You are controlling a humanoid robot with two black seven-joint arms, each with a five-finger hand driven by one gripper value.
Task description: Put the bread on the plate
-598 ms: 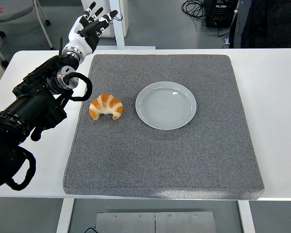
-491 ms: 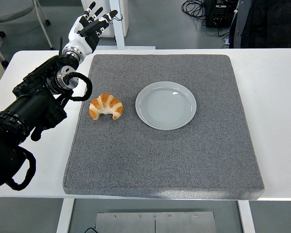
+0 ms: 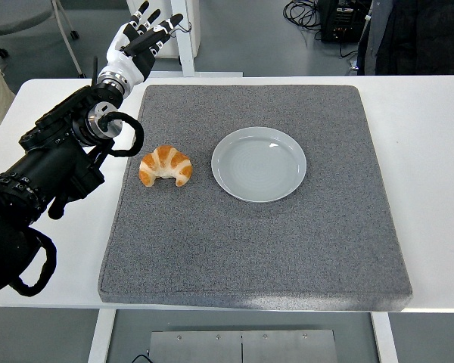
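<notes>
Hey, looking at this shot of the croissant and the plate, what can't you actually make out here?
All in the head view:
- Right hand: out of view entirely.
- Left arm: its lower part is cut off by the picture's left edge.
- Dark cloth at top right: cut off by the top edge.
- Croissant: its underside is hidden against the grey mat.
- Plate: its underside is hidden too.

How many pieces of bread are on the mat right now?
1. A single croissant lies on the grey mat, just left of the empty plate and apart from it. Nothing appears hidden.
</notes>
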